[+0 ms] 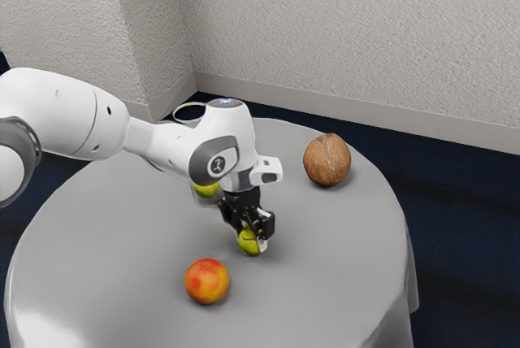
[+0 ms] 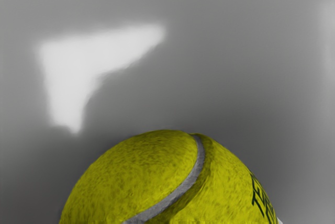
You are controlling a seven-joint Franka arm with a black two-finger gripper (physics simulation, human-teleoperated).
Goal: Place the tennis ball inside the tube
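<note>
gripper down at the tennis ball, which is outside the clear tube.

spread or pinching, i cannot tell. from the tennis ball, toward the exterior view's upper left, the tube holds a second yellow-green ball; the red-orange fruit sits lower left, the coconut upper right.

Gleaming white all along the arm, and moulded into such smooth, rounded shells! Cut by a thin dark seam line, dotted with small dark holes. Ringed in grey at the big round joint, grey again on the oval panel with its dark round emblem. Topped with a bluish-grey cap. Finished in black, angular and blocky, at the gripper.
</note>
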